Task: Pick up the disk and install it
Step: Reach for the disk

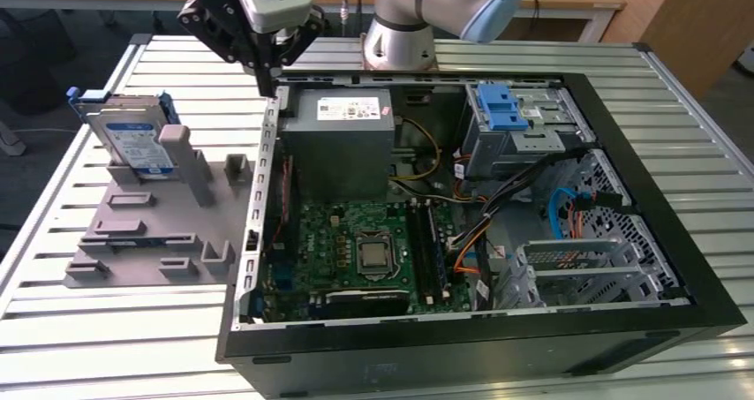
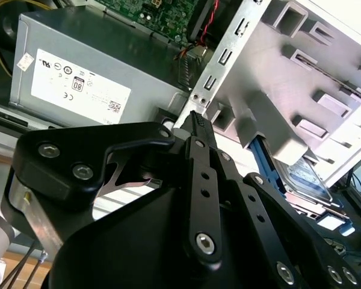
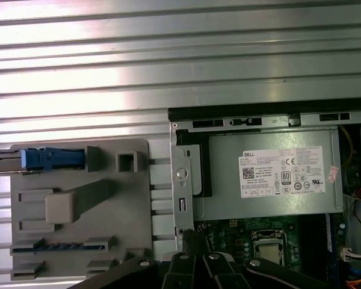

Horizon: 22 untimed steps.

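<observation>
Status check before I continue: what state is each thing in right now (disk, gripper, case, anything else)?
disk: standing on edge in the grey holder, not gripped.
computer case: on its side, open.
gripper: shut, empty, over the case wall by the power supply.
processor: bare, no cooler on it.

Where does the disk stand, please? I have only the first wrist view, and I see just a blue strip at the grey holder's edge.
Observer: That strip is its rail. In the exterior view the disk stands upright on its edge in the grey holder, broad face toward that camera.
Operator: Thank you. Do the fingers hold anything?
Observer: No. In the second wrist view the fingers are shut together with nothing between them.
</observation>
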Tool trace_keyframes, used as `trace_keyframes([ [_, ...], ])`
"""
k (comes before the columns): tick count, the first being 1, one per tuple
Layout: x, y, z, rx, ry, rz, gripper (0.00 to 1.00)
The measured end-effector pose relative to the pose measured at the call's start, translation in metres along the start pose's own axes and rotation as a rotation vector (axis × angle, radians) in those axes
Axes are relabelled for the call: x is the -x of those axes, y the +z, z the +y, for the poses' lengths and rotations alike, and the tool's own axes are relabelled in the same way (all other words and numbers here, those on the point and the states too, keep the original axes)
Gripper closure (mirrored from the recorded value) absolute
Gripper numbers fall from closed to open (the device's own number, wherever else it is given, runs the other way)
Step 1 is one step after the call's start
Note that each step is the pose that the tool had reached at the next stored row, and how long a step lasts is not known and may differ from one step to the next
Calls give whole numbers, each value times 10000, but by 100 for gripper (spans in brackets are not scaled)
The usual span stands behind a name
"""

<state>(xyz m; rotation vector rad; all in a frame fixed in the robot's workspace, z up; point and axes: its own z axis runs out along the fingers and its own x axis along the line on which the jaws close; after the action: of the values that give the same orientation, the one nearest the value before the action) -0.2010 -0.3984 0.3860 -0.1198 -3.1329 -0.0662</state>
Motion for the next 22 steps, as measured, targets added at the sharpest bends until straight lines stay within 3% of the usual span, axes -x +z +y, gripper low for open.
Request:
trace_keyframes([
  [22,-277,17,-4,-1,1,10,89],
])
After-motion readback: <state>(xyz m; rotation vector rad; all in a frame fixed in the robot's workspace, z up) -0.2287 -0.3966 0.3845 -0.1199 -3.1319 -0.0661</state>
